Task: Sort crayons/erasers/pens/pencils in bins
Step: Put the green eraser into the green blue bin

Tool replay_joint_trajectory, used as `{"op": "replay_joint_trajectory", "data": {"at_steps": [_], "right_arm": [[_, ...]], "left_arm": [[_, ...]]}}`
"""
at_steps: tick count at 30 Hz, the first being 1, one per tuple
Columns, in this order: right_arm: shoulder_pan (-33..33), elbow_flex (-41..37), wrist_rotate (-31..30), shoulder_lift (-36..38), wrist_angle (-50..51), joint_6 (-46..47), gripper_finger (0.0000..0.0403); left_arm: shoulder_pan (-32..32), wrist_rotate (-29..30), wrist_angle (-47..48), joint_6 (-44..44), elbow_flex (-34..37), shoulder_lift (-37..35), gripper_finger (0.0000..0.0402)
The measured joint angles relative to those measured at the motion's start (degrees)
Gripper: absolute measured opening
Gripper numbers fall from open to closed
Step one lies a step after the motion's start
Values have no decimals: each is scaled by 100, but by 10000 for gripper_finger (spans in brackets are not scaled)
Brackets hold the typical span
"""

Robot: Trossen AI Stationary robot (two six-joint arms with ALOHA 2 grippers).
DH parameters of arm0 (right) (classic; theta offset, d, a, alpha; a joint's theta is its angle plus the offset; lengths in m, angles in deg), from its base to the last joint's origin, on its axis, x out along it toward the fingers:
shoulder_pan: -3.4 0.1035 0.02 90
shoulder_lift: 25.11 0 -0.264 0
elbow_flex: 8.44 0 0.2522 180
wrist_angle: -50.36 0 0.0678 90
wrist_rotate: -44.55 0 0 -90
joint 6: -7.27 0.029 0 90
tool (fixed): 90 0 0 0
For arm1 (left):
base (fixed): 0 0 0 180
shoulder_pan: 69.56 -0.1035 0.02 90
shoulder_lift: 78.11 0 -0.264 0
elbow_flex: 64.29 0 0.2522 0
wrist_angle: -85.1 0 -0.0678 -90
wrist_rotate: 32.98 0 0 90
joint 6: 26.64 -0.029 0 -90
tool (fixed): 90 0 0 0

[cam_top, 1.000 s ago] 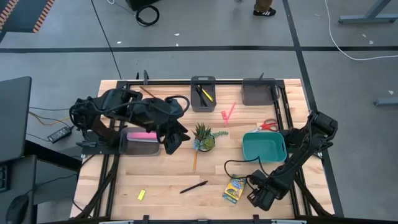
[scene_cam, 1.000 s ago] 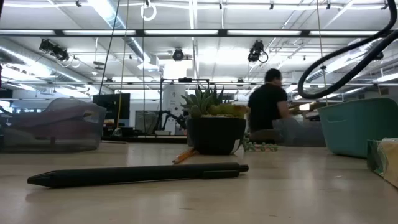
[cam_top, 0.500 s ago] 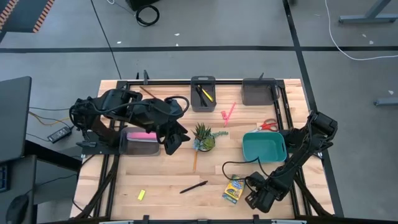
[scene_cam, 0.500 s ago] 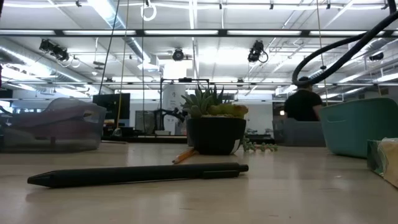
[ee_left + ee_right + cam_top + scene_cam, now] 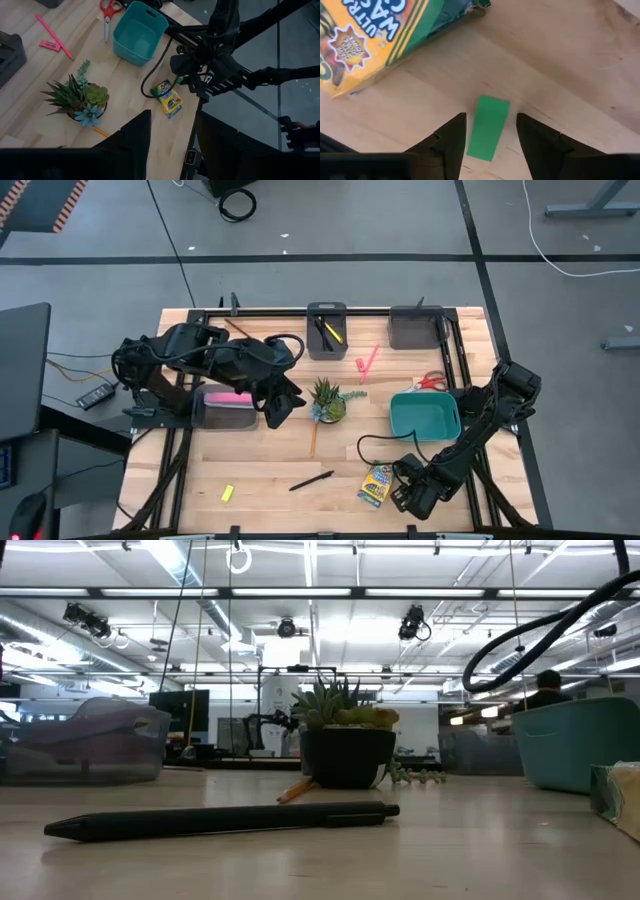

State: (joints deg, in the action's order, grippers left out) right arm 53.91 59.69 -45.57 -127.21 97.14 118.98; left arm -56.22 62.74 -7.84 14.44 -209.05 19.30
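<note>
My right gripper (image 5: 408,498) points down at the table's near right, open. Its two fingers stand on either side of a small green eraser (image 5: 488,127) lying flat on the wood; I cannot tell whether they touch it. The crayons box (image 5: 375,35) lies just beside it (image 5: 377,485). My left gripper (image 5: 275,408) hangs open and holds nothing, high above the wood between a grey bin (image 5: 225,418) at the left and the plant. A black pen (image 5: 312,480), a yellow eraser (image 5: 228,493), an orange pencil (image 5: 313,438), a pink pencil and a pink eraser lie loose on the table.
A potted plant (image 5: 328,400) stands mid-table. The teal bin (image 5: 424,415) sits right of it, scissors (image 5: 430,381) behind that. A dark bin (image 5: 327,330) holding pens and a grey bin (image 5: 415,327) stand along the far edge. Open wood lies between the pen and the yellow eraser.
My right gripper has edged a little toward the table's left, closer to the crayons box, staying low over the table. My left arm has kept still.
</note>
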Motion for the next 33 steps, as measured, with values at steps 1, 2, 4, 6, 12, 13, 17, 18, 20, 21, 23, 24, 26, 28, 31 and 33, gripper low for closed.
{"op": "replay_joint_trajectory", "data": {"at_steps": [1, 2, 4, 6, 12, 13, 17, 18, 20, 21, 23, 24, 26, 28, 31, 33], "right_arm": [[-3, 0, 36, -2, 14, -40, 177], [-1, 0, 44, -4, 22, -75, 169], [-1, -6, 62, -7, 25, -122, 150], [28, -7, 71, -8, 46, -130, 124], [41, 48, 19, 12, 91, -190, 58], [41, 48, 17, 47, 90, -193, 54], [30, 25, -10, 237, 149, -207, 51], [30, 21, -65, 300, 194, -216, 50], [24, 18, -174, 446, 288, -224, 49], [16, 20, -184, 508, 334, -224, 47], [19, 20, -223, 622, 380, -230, 43], [24, 20, -244, 679, 395, -239, 40], [26, 23, -317, 791, 427, -242, 34], [22, 26, -337, 857, 448, -239, 28], [39, 26, -239, 872, 370, -194, 23], [130, 28, -188, 869, 218, -187, 25]], "left_arm": [[0, 0, -2, -2, 0, 0, 162], [0, 0, 0, 0, 0, 0, 162], [0, 0, -2, -12, 0, 0, 162], [0, 0, 0, -13, 0, 0, 162], [0, 0, 0, -13, 0, 0, 162], [0, 0, -1, -13, 0, 0, 162], [0, 0, -2, -22, 0, 0, 162], [0, 0, 0, -22, 0, 0, 162], [0, 1, -2, -33, 0, 0, 162], [0, 1, -1, -37, 0, 0, 162], [0, 2, -2, -39, 0, 0, 162], [0, 2, -2, -39, 0, 0, 162], [0, 2, -2, -39, 0, 0, 162], [0, 2, 0, -39, 0, 0, 162], [0, 2, -2, -37, 0, 0, 162], [1, 2, 0, -38, 0, 0, 162]]}}
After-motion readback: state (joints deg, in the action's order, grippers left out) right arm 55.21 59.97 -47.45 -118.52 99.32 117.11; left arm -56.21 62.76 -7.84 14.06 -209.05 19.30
